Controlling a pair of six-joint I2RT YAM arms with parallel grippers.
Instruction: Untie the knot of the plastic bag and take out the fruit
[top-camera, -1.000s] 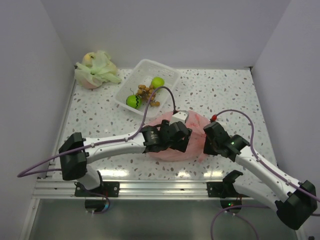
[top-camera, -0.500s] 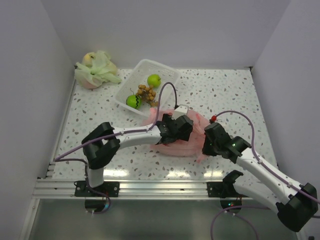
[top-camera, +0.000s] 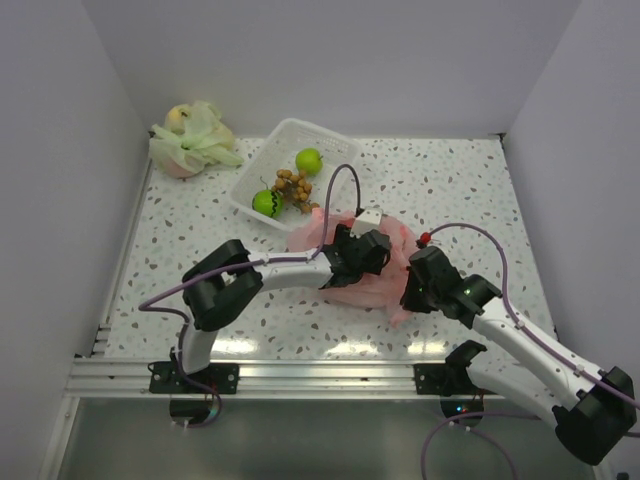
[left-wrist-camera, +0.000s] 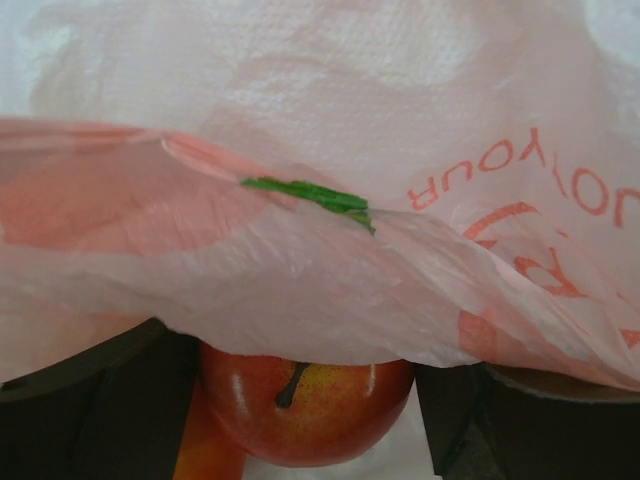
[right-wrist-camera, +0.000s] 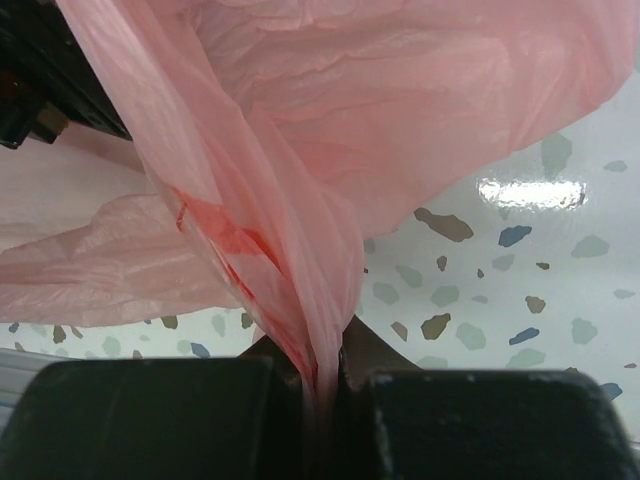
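The pink plastic bag (top-camera: 375, 285) lies crumpled at the table's middle front, and no knot shows on it. My left gripper (top-camera: 362, 254) reaches into the bag. In the left wrist view the left gripper (left-wrist-camera: 302, 425) is closing around a red apple-like fruit (left-wrist-camera: 310, 400), with the bag's film (left-wrist-camera: 330, 300) draped over it. My right gripper (top-camera: 414, 292) is shut on a twisted strip of the bag (right-wrist-camera: 300, 290) and pinches it between the pads, as the right wrist view (right-wrist-camera: 322, 392) shows. Two green fruits (top-camera: 309, 160) (top-camera: 265, 203) and brown berries (top-camera: 292, 186) lie in the white basket (top-camera: 340, 143).
A pale green tied bag (top-camera: 192, 140) with fruit inside sits at the back left corner. White walls close in the left, back and right sides. An orange-red shape (left-wrist-camera: 205, 455) shows beside the red fruit.
My left arm has swung and pushed its gripper farther back and down inside the bag. The bag has bunched up and shifted with it. My right gripper keeps its hold and moved slightly.
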